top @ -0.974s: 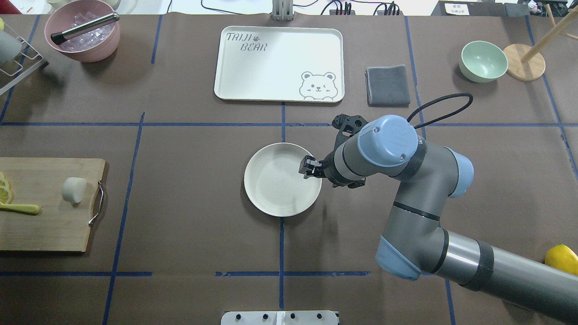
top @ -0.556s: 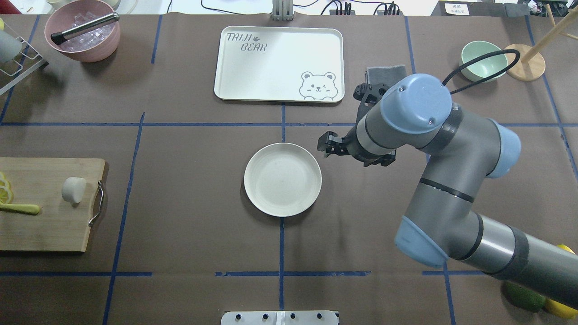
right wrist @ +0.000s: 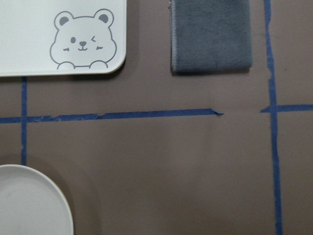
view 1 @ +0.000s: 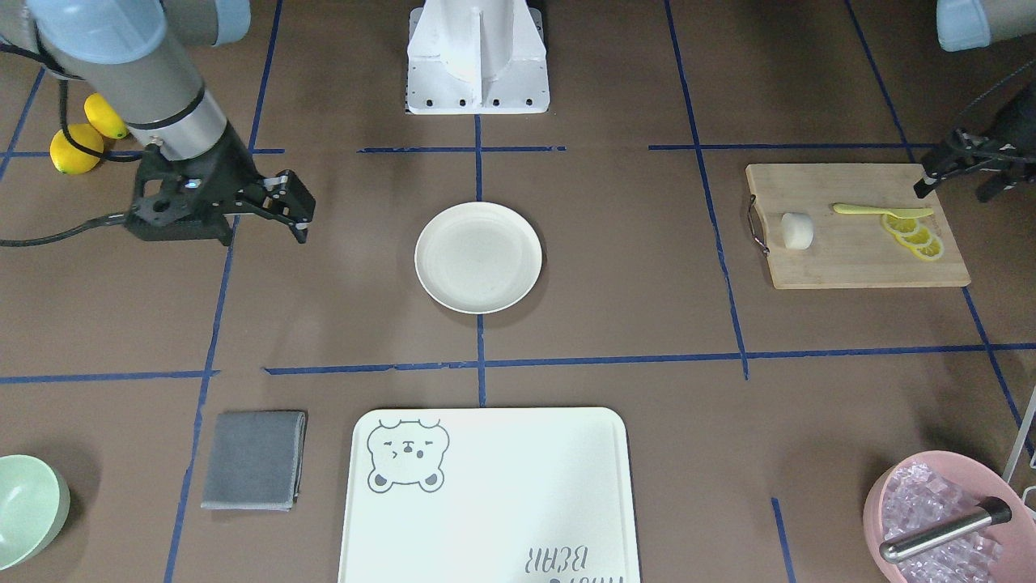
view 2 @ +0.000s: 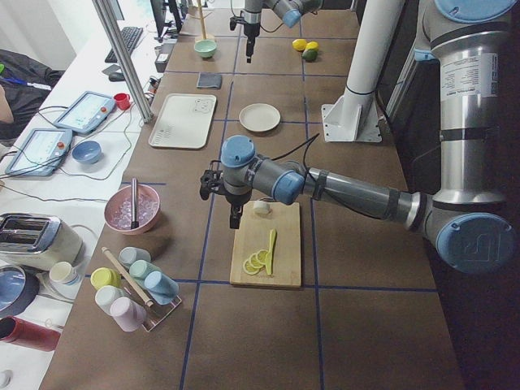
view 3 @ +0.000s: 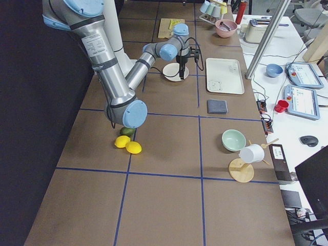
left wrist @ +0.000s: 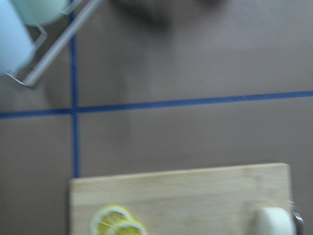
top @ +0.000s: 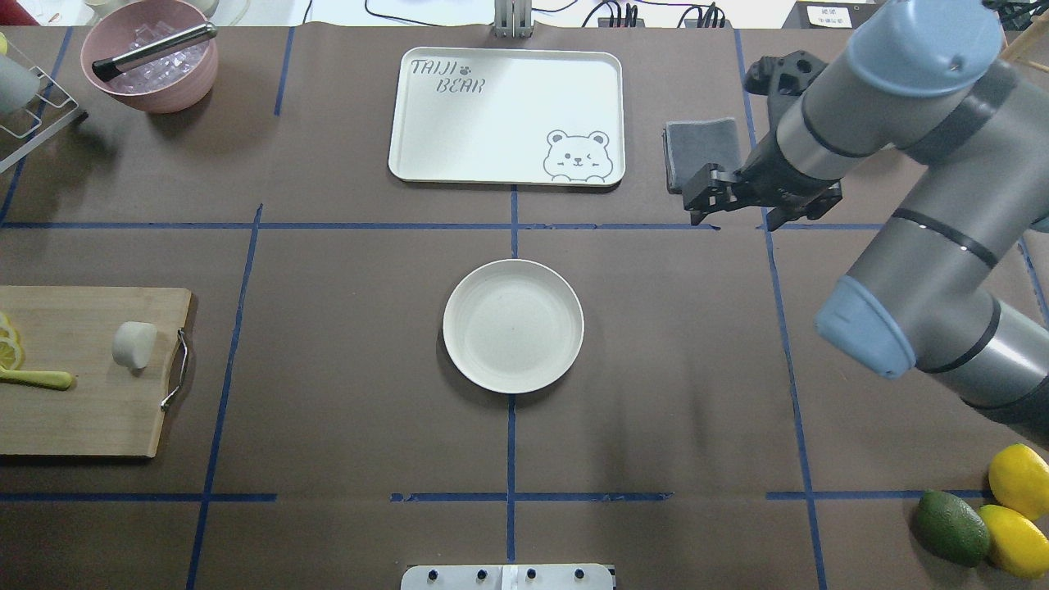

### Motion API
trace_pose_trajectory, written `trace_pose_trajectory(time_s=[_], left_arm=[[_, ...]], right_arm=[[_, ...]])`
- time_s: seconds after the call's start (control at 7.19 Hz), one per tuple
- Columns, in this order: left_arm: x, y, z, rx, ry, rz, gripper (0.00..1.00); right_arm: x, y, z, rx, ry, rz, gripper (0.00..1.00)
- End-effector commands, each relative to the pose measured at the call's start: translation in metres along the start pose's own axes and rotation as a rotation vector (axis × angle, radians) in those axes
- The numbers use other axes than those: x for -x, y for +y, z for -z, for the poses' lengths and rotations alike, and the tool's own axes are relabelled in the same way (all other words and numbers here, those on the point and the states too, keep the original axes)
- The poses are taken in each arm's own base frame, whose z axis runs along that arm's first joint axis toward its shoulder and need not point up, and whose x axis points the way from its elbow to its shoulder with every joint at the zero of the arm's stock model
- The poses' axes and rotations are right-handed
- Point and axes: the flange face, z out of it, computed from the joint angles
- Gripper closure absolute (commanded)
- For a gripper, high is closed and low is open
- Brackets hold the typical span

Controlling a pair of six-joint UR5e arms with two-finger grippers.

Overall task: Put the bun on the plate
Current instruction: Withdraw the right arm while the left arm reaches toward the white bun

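1. Two arms in shot. Starting far L: lemon slices (top: 8, 342) and a yellow-green utensil (top: 37, 378) lie on the wooden board (top: 82, 410) at the table's L end.
2. Bun (top: 133, 344) sits on that same board, toward the metal-handle end, just R of the slices. Nothing touches it. It's well apart from the plate, so not yet placed.
3. Left gripper (view 2: 234, 218) hangs fingers-down, raised above the table by the board's edge, near the bun but clear of it. Its wrist cam catches board, slices, a bit of bun, the cup rack and taped table, no fingers. The jaws are parted. No sign of anything in its grip.
4. Pink bowl (top: 147, 57) w/ ice and a metal tool sits at the far L corner, operators' side.
5. Centre now: plate (top: 513, 326) rests flat on the brown cover, over a blue tape line.
6. Beyond it, the bear-print tray (top: 508, 115), apart from the plate.
7. Just R of the tray, a folded grey cloth (top: 705, 156).
8. Right gripper (top: 698, 201) hovers raised at the cloth's near edge, over the blue tape line, well R of the plate. Jaws stand apart, nothing between them.
9. Pale green bowl (view 1: 24, 510) is beyond the R arm. Far R, robot side: an avocado (top: 951, 528) beside two lemons (top: 1016, 479).
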Motion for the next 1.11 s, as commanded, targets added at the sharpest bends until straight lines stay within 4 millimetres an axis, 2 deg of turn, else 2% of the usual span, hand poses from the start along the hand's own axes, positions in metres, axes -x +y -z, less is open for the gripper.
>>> trace_pose_trajectory(time_s=[0.0, 0.14, 0.28, 0.56, 0.7, 0.83, 0.97], left_arm=[[-0.05, 0.047, -0.054, -0.076, -0.01, 0.045, 0.01], [-0.073, 0.061, -0.076, -0.086, -0.022, 0.066, 0.01], [-0.081, 0.071, -0.099, -0.089, -0.053, 0.055, 0.01], [-0.078, 0.063, -0.127, -0.092, -0.04, 0.043, 0.02], [-0.087, 0.052, -0.136, -0.097, -0.031, 0.04, 0.03], [-0.088, 0.047, -0.144, -0.095, -0.035, 0.042, 0.03], [-0.091, 0.05, -0.15, -0.083, -0.037, 0.034, 0.04]], right_arm=[[-0.067, -0.018, 0.009, -0.004, 0.04, 0.081, 0.01], [-0.088, -0.022, 0.012, -0.01, 0.056, 0.091, 0.01], [-0.111, -0.025, 0.016, -0.013, 0.074, 0.111, 0.01], [-0.162, -0.027, 0.023, 0.003, 0.087, 0.148, 0.01], [-0.187, -0.026, 0.027, 0.008, 0.089, 0.162, 0.01], [-0.199, -0.024, 0.026, 0.014, 0.097, 0.167, 0.0], [-0.203, -0.024, 0.026, 0.016, 0.101, 0.165, 0.01]])
